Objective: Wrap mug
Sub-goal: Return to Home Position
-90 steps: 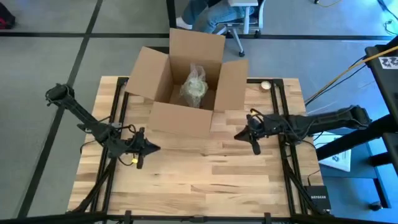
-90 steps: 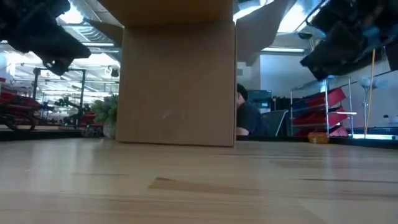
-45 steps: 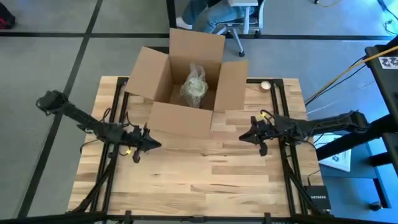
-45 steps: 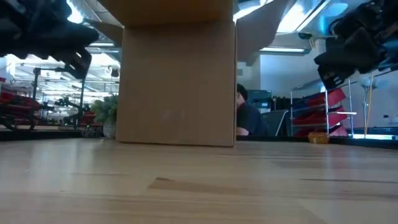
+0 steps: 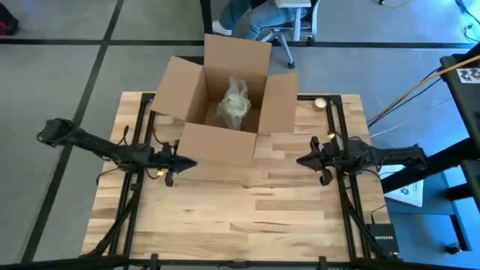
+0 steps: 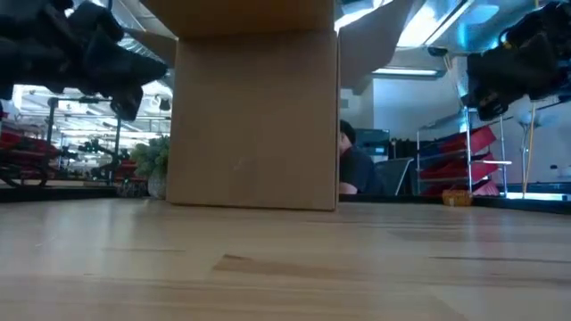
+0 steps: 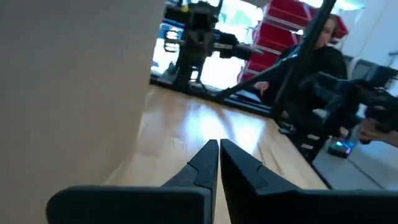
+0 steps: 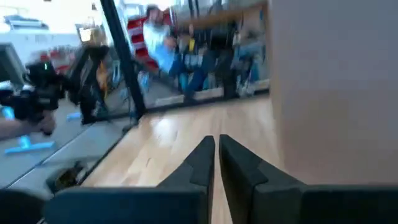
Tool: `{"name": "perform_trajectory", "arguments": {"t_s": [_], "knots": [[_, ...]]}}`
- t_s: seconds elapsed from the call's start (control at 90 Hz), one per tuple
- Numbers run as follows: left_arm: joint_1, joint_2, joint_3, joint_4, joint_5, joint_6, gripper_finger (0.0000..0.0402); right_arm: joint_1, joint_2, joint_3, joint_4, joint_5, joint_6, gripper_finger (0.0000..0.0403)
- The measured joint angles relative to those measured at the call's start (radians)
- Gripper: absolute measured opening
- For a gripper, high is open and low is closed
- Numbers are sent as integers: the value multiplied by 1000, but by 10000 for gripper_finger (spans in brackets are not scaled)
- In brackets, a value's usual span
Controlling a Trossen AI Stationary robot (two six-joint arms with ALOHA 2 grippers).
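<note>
Both dark arms sit stretched out toward the middle, left gripper (image 5: 187,162) at nine o'clock, right gripper (image 5: 301,160) at three, each pinched shut and empty, with the bubble-wrapped small green mug (image 5: 234,103) at twelve inside the open brown cardboard box (image 5: 217,142), equally near both.

Bright, even overhead light; soft faint shadows

The left arm (image 5: 97,146) is stretched out low and points toward the middle. The left gripper (image 5: 187,162) has its fingers pressed together. The right arm (image 5: 390,156) reaches in from the other side. The right gripper (image 5: 301,160) is closed too.
</note>
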Motion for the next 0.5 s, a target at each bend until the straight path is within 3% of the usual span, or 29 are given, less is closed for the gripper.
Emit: {"name": "perform_trajectory", "arguments": {"t_s": [0.167,0.256,0.344,0.5], "knots": [[-87,-156,0,-174,-171,6,0,0,26,0,-25,51,-13,10],[-127,-261,0,-285,-193,11,0,0,21,0,-26,45,-15,10],[-142,-388,0,-389,-143,21,0,0,22,0,-26,45,-19,10],[-130,-616,0,-554,76,78,0,0,21,0,-25,33,-39,10]]}}
